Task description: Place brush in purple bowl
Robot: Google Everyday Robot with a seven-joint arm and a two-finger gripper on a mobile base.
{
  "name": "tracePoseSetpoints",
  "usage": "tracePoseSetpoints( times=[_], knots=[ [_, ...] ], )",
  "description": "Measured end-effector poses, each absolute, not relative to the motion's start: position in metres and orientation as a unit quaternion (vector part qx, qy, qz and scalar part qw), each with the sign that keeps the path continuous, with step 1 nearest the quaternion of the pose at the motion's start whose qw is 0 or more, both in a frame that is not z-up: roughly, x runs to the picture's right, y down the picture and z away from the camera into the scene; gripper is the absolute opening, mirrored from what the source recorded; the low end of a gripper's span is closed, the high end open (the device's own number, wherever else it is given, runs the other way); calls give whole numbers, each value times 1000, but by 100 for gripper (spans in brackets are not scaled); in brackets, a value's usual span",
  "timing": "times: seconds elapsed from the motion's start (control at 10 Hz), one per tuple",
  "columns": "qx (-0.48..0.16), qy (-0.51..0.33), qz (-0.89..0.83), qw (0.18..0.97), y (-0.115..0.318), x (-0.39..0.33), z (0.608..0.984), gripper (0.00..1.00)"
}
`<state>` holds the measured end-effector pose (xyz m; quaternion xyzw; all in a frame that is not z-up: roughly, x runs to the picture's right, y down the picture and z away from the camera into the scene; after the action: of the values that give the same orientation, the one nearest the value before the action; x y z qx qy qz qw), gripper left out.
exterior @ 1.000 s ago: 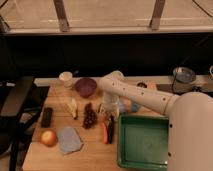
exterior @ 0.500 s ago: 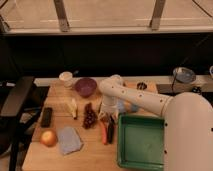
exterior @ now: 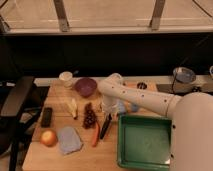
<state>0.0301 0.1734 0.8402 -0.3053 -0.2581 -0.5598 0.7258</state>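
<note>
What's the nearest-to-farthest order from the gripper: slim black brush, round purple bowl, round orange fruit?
The gripper sits low at mid-table.
1. slim black brush, right at it, just in front.
2. round purple bowl, behind, to the left.
3. round orange fruit, front-left corner.

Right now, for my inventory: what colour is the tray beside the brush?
Green tray, clearest in the camera view; the gripper, shut, is down at the brush.

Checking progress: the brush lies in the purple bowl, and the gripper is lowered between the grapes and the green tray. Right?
Not quite. The camera view shows the brush on the table beside the carrot, not in the purple bowl. The rest holds: the gripper is lowered between the grapes and the green tray, at the brush's upper end.
</note>
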Motion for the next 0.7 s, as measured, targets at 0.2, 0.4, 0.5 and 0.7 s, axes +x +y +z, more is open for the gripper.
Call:
tracePoseSetpoints(
  times=[0.2,0.4,0.5,0.7],
  knots=[
    [-291,-248,-568,729,161,28,826,0],
    [-270,-237,-577,734,140,25,805,0],
    [-260,-232,-581,736,130,25,795,0],
    [-233,-217,-590,742,99,19,771,0]
  ],
)
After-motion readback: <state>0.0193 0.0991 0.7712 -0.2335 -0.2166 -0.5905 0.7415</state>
